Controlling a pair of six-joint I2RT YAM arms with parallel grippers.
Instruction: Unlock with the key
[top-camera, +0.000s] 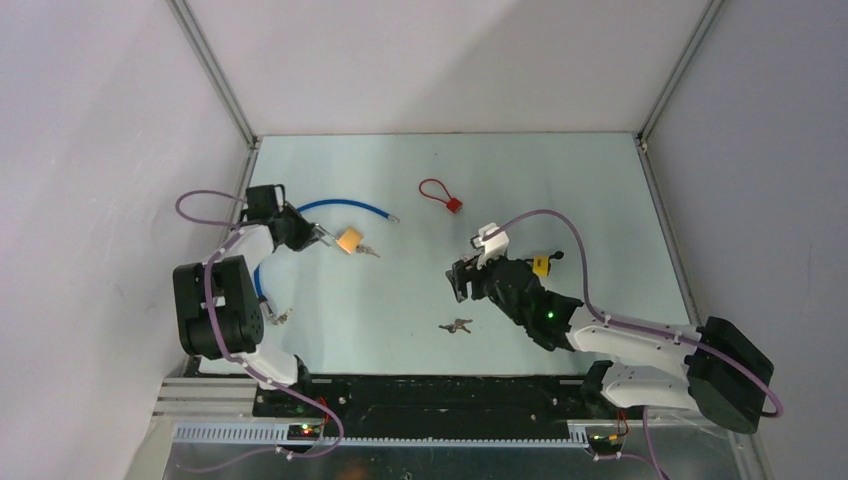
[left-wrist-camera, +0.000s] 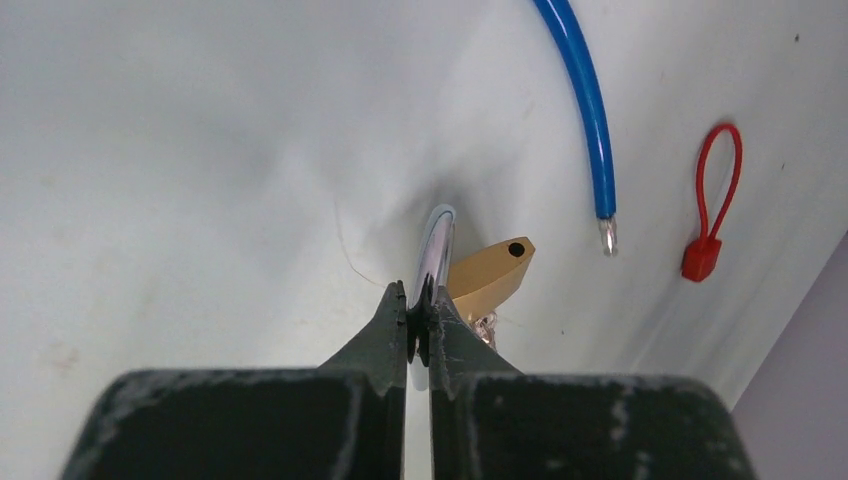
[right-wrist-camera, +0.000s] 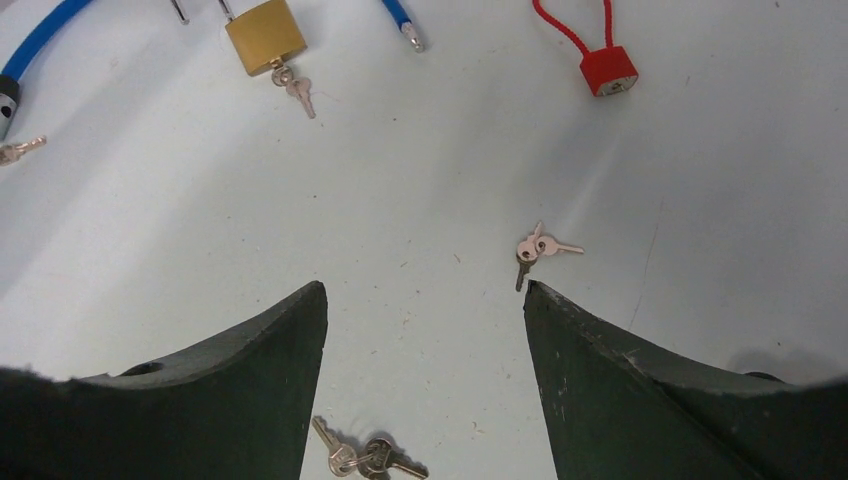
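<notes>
The brass padlock (top-camera: 349, 240) lies at the table's left with a small key (top-camera: 368, 250) in its bottom end. My left gripper (top-camera: 320, 237) is shut on its steel shackle (left-wrist-camera: 437, 240), fingertips pinched together (left-wrist-camera: 420, 300). The brass body (left-wrist-camera: 490, 275) lies just right of the fingers, and one shackle hole on its top shows empty. In the right wrist view the padlock (right-wrist-camera: 265, 35) and its key (right-wrist-camera: 292, 85) lie far ahead. My right gripper (top-camera: 462, 280) is open and empty (right-wrist-camera: 425, 300) over the table's middle, well apart from the padlock.
A loose key pair (top-camera: 456, 326) lies under the right gripper (right-wrist-camera: 365, 458), and another pair (right-wrist-camera: 540, 248) lies by its right finger. A red cable lock (top-camera: 452, 204) lies at the back. A blue cable lock (top-camera: 340, 205) curves behind the padlock, with a key (top-camera: 283, 317) near its end.
</notes>
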